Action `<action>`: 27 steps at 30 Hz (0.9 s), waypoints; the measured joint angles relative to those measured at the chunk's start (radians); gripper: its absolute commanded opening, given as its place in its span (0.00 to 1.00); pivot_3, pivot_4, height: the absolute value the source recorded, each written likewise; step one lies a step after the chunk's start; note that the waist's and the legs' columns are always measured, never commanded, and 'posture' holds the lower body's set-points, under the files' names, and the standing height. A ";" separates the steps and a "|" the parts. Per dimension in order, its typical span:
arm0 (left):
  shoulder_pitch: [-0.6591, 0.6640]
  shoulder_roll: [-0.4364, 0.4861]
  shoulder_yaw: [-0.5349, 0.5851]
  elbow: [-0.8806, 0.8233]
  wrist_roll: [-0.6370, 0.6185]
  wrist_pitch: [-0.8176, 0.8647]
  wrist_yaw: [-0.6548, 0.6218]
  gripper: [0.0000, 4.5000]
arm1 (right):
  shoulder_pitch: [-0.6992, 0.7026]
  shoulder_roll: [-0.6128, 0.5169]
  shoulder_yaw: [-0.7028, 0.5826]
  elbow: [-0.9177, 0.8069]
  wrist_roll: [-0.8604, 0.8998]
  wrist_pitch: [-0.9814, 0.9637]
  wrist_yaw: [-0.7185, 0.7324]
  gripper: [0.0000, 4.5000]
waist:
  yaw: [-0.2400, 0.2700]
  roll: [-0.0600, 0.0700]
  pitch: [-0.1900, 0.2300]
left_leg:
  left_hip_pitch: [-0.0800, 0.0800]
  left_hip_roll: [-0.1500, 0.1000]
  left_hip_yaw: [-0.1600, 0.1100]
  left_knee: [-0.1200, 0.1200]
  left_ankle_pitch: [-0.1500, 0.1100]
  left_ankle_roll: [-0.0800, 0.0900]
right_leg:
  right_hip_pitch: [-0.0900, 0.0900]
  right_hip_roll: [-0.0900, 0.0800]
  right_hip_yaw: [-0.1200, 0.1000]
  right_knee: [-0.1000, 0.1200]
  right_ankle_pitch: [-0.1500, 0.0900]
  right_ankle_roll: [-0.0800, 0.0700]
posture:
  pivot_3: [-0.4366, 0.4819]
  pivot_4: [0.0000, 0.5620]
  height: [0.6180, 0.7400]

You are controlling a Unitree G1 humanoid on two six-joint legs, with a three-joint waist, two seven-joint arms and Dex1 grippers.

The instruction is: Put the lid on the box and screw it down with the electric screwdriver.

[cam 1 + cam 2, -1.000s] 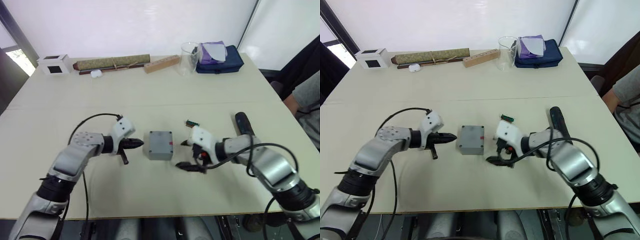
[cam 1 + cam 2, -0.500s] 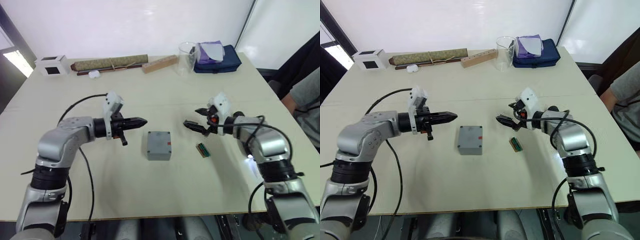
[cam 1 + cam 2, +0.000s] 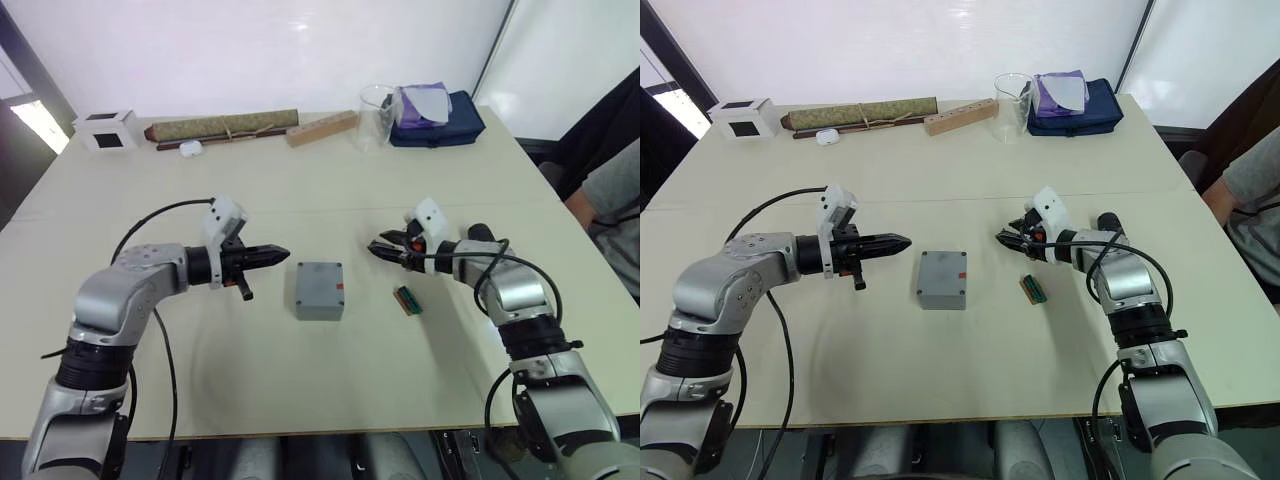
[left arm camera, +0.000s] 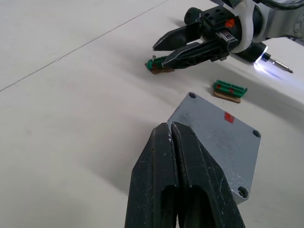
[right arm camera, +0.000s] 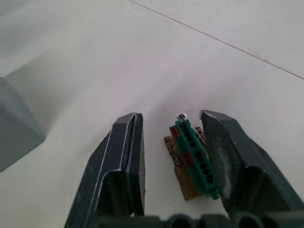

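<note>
**Lid seated, screwing not started**

Just below centre in the head view sits the box, with the lid flat on top, edges flush and the red mark showing. Its corner holes look dark; I cannot tell whether any hold a screw. To its right lies 1 loose green strip.

A little higher, my left gripper hovers left of the box, jaws pressed together and empty. My right gripper is right of centre, jaws apart around a 2nd green strip on the table, not clamped as far as I can see.

Beyond it, the screwdriver lies by my right forearm, tip lit, untouched.

I judge step 1 done; picking up the driver and screwing remain.
</note>
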 measured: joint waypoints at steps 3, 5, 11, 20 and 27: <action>0.000 -0.001 -0.001 -0.010 0.000 0.000 0.004 0.00 | -0.013 0.004 0.000 0.023 -0.009 -0.007 -0.006 0.46 | 0.000 0.000 0.000 | 0.000 0.000 0.000 0.000 0.000 0.000 | 0.000 0.000 0.000 0.000 0.000 0.000 | 0.48 0.27 1.00; 0.000 -0.001 -0.002 -0.016 0.000 0.000 0.006 0.00 | -0.018 0.006 0.000 0.034 -0.018 -0.019 -0.008 0.46 | 0.000 0.000 0.000 | 0.000 0.000 0.000 0.000 0.000 0.000 | 0.000 0.000 0.000 0.000 0.000 0.000 | 0.48 0.27 1.00; 0.000 -0.005 -0.010 -0.016 0.000 0.000 0.015 0.00 | -0.020 0.015 0.000 0.053 -0.028 -0.035 -0.011 0.46 | 0.000 0.000 0.000 | 0.000 0.000 0.000 0.000 0.000 0.000 | 0.000 0.000 0.000 0.000 0.000 0.000 | 0.48 0.27 1.00; 0.000 -0.008 -0.028 -0.017 0.000 0.000 0.023 0.00 | -0.032 0.019 0.002 0.064 -0.057 -0.054 -0.010 0.01 | 0.000 0.000 0.000 | 0.000 0.000 0.000 0.000 0.000 0.000 | 0.000 0.000 0.000 0.000 0.000 0.000 | 0.48 0.27 1.00; 0.000 -0.009 -0.028 -0.017 0.000 -0.004 0.026 0.00 | -0.032 0.016 0.005 0.059 -0.077 -0.067 0.002 0.01 | 0.000 0.000 0.000 | 0.000 0.000 0.000 0.000 0.000 0.000 | 0.000 0.000 0.000 0.000 0.000 0.000 | 0.48 0.27 1.00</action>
